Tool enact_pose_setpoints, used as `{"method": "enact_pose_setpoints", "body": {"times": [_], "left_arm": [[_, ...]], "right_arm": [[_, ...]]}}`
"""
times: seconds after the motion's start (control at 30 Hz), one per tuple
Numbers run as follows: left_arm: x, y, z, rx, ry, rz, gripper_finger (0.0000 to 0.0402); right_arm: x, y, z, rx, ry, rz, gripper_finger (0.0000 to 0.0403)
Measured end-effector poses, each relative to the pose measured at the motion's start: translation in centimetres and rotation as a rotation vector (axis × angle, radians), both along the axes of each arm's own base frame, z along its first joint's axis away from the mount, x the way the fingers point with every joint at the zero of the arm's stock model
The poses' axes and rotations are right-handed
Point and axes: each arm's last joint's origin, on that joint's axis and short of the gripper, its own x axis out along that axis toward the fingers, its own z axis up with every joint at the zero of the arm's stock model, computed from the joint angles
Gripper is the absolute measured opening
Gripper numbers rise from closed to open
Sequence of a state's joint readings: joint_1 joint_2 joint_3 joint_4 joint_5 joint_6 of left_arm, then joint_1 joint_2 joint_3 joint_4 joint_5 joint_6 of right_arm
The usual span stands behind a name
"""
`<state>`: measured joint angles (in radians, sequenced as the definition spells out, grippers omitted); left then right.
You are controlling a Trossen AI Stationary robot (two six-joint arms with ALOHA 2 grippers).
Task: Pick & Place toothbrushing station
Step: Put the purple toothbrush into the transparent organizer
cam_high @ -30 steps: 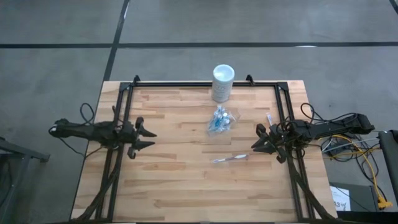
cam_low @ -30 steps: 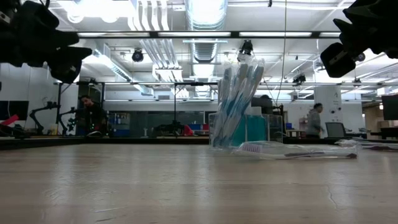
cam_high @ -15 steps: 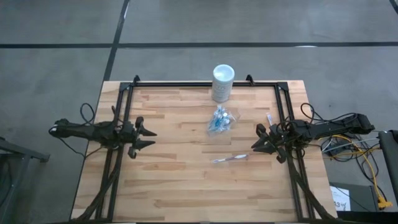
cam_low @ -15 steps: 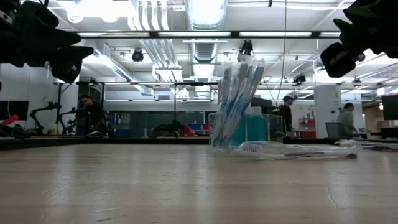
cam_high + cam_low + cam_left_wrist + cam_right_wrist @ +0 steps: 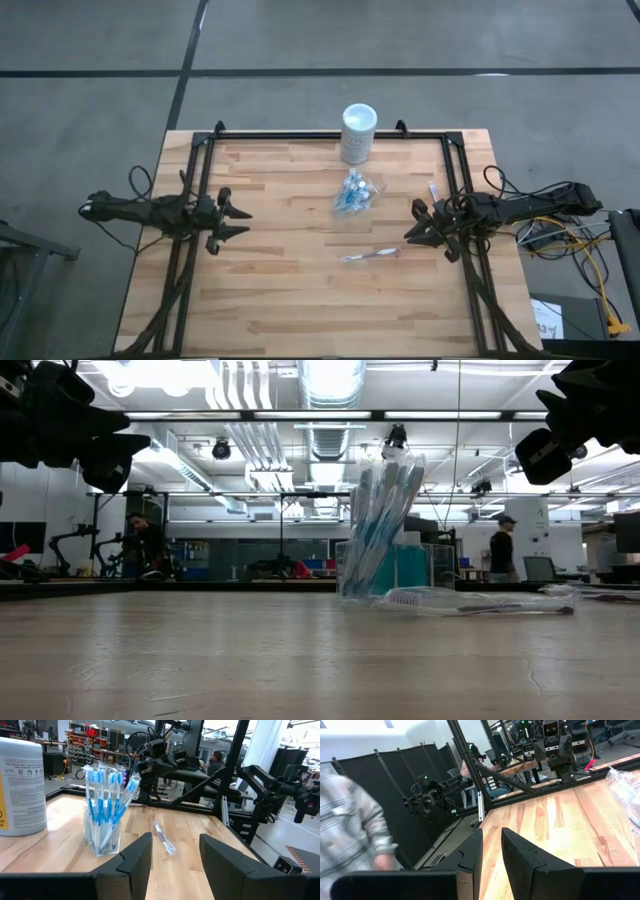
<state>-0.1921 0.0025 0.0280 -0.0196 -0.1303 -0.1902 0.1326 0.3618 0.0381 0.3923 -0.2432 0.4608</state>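
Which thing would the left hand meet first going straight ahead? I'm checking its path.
Probably the loose toothbrush lying on the table. The left hand, open, points just past the cup of brushes; whether it would clip the cup is unclear.

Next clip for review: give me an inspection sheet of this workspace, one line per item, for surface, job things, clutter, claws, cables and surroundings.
Surface: wooden table, black frame around it.
Job things: clear cup of blue-and-white toothbrushes at table centre; one wrapped toothbrush lying flat nearer the front.
Clutter: white cylinder at the far edge; clear packet near the right arm.
Claws: left claw open, over the table's left side, holding nothing; right claw narrowly parted, over the right side, holding nothing.
Cables: bundle with yellow wires off the right edge, on the floor.
Surroundings: workshop; person standing far behind, blurred sleeve close to the right wrist camera.
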Motion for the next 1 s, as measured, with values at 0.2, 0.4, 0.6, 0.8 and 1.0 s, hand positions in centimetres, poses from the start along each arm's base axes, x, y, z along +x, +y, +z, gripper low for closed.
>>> {"method": "enact_pose_setpoints", "body": {"times": [0.2, 0.4, 0.6, 0.8, 1.0], "left_arm": [[0.0, 0.0, 0.0, 0.000, 0.000, 0.000, 0.0170], [0.0, 0.0, 0.0, -0.001, -0.001, 0.000, 0.0170], [0.0, 0.0, 0.0, -0.001, -0.002, 0.000, 0.0170], [0.0, 0.0, 0.0, -0.001, -0.002, -0.001, 0.0170], [0.0, 0.0, 0.0, -0.001, -0.002, -0.001, 0.0170]], "right_arm": [[0.0, 0.0, 0.0, 0.000, 0.000, 0.000, 0.0068], [0.0, 0.0, 0.0, 0.000, 0.000, 0.000, 0.0068], [0.0, 0.0, 0.1, 0.001, -0.008, 0.000, 0.0068], [0.1, -0.2, 0.1, -0.059, -0.030, -0.075, 0.0068], [0.3, -0.7, 2.6, -0.118, 0.024, -0.264, 0.0068]]}}
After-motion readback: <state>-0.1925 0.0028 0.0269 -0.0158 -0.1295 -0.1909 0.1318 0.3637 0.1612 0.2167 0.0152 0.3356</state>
